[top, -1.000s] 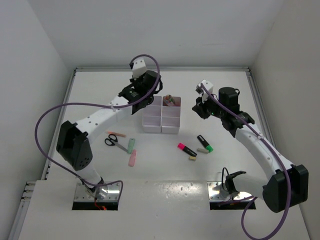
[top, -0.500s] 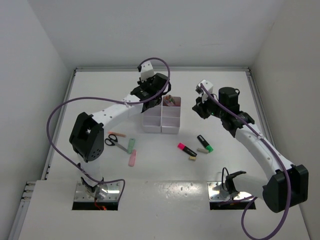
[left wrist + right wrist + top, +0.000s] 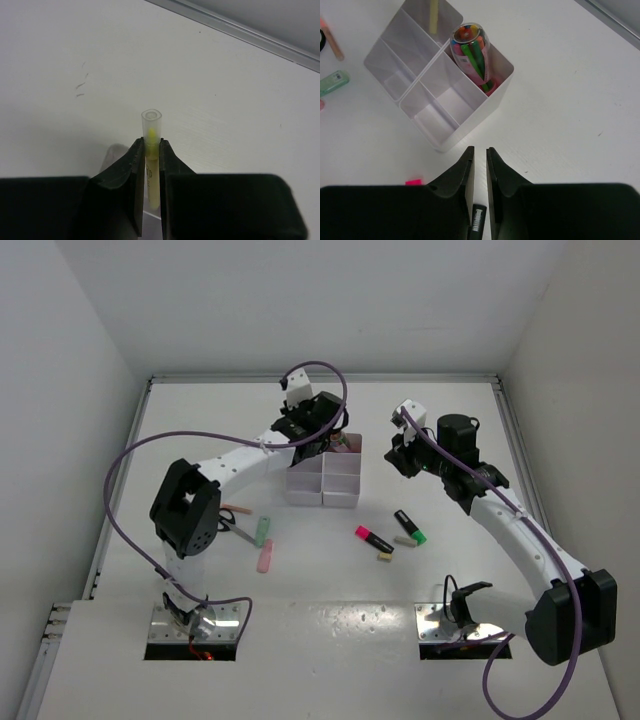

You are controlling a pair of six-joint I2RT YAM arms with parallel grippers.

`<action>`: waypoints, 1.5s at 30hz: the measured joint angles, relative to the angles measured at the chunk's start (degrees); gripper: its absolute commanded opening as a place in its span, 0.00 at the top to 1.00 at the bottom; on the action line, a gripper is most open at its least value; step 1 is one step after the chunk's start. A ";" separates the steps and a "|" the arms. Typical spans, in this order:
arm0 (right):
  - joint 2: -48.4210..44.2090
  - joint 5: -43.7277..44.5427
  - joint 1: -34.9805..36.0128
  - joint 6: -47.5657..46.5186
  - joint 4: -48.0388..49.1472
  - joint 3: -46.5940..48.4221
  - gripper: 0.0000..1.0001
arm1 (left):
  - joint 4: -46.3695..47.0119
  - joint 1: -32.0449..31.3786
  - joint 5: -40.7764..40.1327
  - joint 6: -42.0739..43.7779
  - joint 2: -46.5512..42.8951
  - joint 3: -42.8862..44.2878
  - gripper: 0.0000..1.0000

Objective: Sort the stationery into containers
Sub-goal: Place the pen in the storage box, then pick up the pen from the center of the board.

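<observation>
Stationery [image 3: 373, 538] lies loose on the white table [image 3: 200, 405] either side of the six-compartment organizer tray [image 3: 340, 498]. From above we see a pink highlighter [image 3: 375, 539], a black-and-green one [image 3: 409, 527] and a small eraser [image 3: 384, 557] to its near right. A green stick [image 3: 262, 530] and a pink stick [image 3: 265, 557] lie to its near left.

Only the left wrist view shows us the left gripper [image 3: 151, 145] clamped on a yellow highlighter [image 3: 151, 122] with a clear cap.

Only the right wrist view looks into the tray. A clear tube of coloured pens [image 3: 472, 55] leans in the far right compartment, and a pale yellow shaft [image 3: 434, 15] reaches into the far left one. The right gripper [image 3: 480, 150] hangs just right of the tray, jaws a slit apart on nothing.

A metal rail [image 3: 330, 378] edges the table's far side, and white walls [image 3: 80, 340] close it in.
</observation>
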 measured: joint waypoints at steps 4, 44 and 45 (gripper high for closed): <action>0.00 0.00 0.00 -0.02 0.00 0.00 0.81 | 0.13 -0.13 -0.37 -1.03 0.13 -0.02 0.79; 0.00 0.39 0.00 -1.07 -0.09 0.00 0.48 | -16.02 28.89 31.63 -23.52 -39.69 -41.83 0.42; 0.00 0.39 0.00 -1.07 -0.09 0.00 0.48 | -15.63 30.25 33.27 -23.41 -37.75 -41.83 0.43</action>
